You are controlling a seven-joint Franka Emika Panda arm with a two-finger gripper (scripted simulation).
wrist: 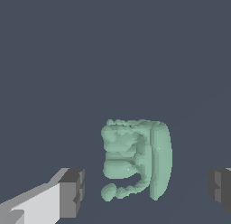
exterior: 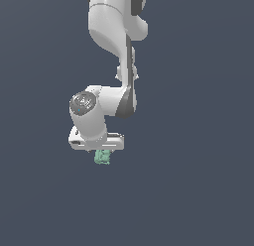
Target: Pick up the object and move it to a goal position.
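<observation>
The object (wrist: 135,160) is a small mint-green lump with bumpy ridges, lying on the dark grey floor. In the wrist view it sits between my two fingertips, with a clear gap on each side. One dark finger pad (wrist: 72,191) and the other (wrist: 221,189) stand far apart, so my gripper (wrist: 146,191) is open and touches nothing. In the exterior view the object (exterior: 102,157) pokes out just below the white gripper (exterior: 101,152), whose fingers are mostly hidden behind the hand.
The white arm (exterior: 116,36) comes down from above in the exterior view. Flat dark grey ground (exterior: 198,190) lies all around, with nothing else on it.
</observation>
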